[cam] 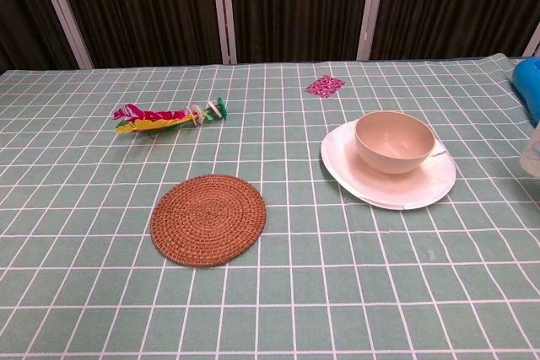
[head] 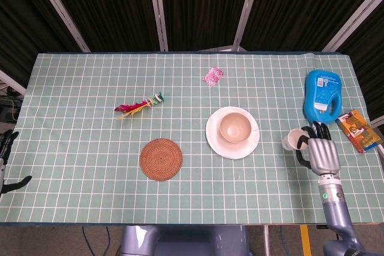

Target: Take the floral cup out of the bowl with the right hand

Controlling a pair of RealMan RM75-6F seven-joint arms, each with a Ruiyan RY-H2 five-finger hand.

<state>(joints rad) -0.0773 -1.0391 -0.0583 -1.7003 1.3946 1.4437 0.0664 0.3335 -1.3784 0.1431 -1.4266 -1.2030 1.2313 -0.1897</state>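
Note:
The floral cup [head: 293, 140] is out of the bowl, roughly upright to the right of the plate, with my right hand [head: 319, 154] gripping it low over the table. In the chest view only a sliver of the cup [cam: 533, 149] shows at the right edge. The pink bowl [head: 235, 127] stands on its white plate [head: 216, 141] at mid table, with nothing in it. Dark fingers of my left hand [head: 6, 145] show at the far left edge, off the table; how they lie is unclear.
A blue bottle [head: 323, 95] lies behind the right hand, and a snack packet [head: 359, 130] lies to its right. A woven coaster [head: 161, 159], a colourful feather toy [head: 140, 105] and a small pink packet [head: 213, 76] lie on the green checked cloth.

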